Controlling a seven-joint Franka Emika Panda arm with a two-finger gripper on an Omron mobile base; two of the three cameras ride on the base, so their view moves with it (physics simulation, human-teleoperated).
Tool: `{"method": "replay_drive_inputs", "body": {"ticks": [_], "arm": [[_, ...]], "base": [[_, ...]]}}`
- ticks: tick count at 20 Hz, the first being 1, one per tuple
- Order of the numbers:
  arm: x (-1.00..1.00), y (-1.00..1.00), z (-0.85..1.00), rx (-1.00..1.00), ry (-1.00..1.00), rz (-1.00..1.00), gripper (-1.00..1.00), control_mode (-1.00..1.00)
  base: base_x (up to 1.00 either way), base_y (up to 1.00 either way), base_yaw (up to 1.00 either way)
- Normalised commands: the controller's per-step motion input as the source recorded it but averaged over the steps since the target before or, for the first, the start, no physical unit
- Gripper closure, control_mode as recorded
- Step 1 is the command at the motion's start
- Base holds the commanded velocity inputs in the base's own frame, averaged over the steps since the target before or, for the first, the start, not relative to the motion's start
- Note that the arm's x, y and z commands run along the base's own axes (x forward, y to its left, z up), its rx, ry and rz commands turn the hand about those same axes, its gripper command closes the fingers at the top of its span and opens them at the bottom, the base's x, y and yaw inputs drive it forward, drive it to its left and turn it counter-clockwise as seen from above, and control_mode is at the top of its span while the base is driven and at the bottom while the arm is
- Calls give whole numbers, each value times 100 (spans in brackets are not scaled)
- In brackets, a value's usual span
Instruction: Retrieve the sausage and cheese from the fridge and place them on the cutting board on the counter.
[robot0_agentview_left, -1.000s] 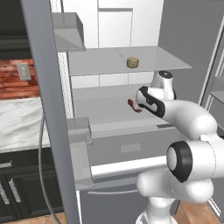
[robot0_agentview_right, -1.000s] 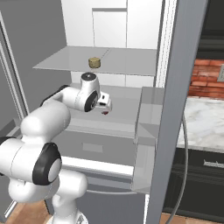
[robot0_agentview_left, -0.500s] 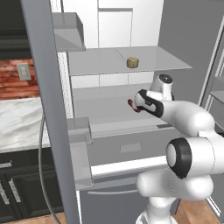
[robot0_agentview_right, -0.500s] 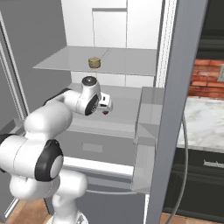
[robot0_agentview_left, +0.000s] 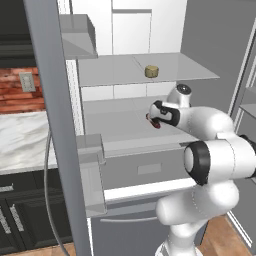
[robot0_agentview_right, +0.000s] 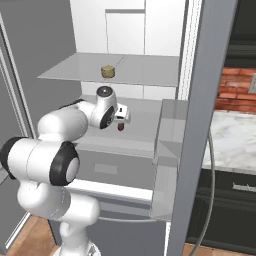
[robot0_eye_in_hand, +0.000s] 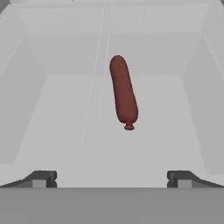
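Inside the fridge (robot0_agentview_left: 200, 45), the tool (robot0_eye_in_hand: 111, 178) hung wide open and empty, apparently just short of the sausage (robot0_eye_in_hand: 123, 92); the cheese (robot0_agentview_left: 151, 71) sat one shelf up.

Red-brown sausage (robot0_eye_in_hand: 123, 92) lies flat on the fridge (robot0_agentview_left: 125, 130) shelf.

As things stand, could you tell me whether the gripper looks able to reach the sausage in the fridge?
Probably yes: the gripper is open, the sausage lies just ahead between its fingers, and nothing stands between them.
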Motion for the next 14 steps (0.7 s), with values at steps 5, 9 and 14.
{"method": "replay_drive_inputs", "body": {"ticks": [5, 9, 14], "arm": [[25, 0, -22, 0, 0, 0, -100, -100], [14, 0, -22, 0, -2, 0, -100, -100], [14, 0, -17, 0, -8, 0, -100, -100]], "base": [[0, 0, 0], [0, 0, 0], [0, 0, 0]]}}
